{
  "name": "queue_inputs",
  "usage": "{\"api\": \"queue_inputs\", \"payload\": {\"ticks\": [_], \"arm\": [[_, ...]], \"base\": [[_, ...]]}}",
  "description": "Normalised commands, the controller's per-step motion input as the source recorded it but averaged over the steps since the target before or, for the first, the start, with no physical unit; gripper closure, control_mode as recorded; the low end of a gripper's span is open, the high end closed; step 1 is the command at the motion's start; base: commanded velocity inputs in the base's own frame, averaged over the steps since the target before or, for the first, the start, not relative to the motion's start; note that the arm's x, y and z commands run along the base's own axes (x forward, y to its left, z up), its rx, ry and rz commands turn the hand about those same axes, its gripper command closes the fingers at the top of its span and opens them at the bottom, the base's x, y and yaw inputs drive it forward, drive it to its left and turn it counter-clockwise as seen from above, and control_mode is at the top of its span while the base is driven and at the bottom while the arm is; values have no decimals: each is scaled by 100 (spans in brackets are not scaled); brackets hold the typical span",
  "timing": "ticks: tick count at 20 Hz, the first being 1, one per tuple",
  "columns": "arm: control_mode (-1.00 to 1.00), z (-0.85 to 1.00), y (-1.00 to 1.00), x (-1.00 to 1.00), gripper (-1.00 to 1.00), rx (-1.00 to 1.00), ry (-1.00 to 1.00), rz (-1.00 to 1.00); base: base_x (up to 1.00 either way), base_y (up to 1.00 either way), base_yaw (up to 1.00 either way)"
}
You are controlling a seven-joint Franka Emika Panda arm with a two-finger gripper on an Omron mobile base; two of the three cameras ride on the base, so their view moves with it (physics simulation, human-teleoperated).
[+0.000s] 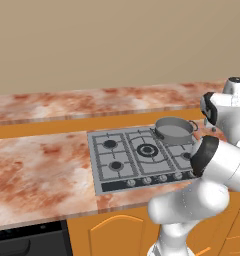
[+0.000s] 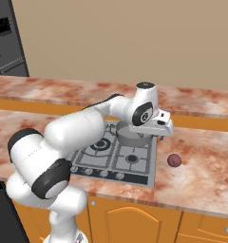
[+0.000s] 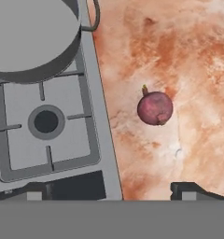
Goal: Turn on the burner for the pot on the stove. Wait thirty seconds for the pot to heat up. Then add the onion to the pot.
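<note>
Above the counter (image 3: 188, 56), pincer (image 3: 109, 191) spread wide, empty, clear of the onion (image 3: 154, 108).

Glossy white rounded arm (image 2: 82, 128), black joint bands, grey-capped wrist, small dark pincer (image 3: 111, 190) tips

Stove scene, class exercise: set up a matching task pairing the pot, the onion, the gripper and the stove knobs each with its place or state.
Column one:
1. pot
2. onion
3. gripper
4. knobs

Column two:
A. along the stove's black front strip
B. on a rear burner
C. open, holding nothing
D. on the counter beside the stove

Pairs: 1-B, 2-D, 3-C, 4-A
</note>
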Motion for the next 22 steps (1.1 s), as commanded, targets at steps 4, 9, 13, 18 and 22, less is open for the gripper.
{"api": "queue_inputs", "payload": {"ticks": [4, 9, 13, 18, 22], "arm": [[-100, -20, -67, 1, -100, 13, 2, -1], [-100, -33, -60, 0, -100, 12, 0, 0], [-100, -36, -33, 7, -100, 3, 0, 0], [-100, -32, -4, 22, -100, 0, 1, 0], [-100, -46, 0, 23, -100, 0, 3, 0]], "base": [[0, 0, 0], [0, 0, 0], [0, 0, 0], [0, 0, 0], [0, 0, 0]]}}
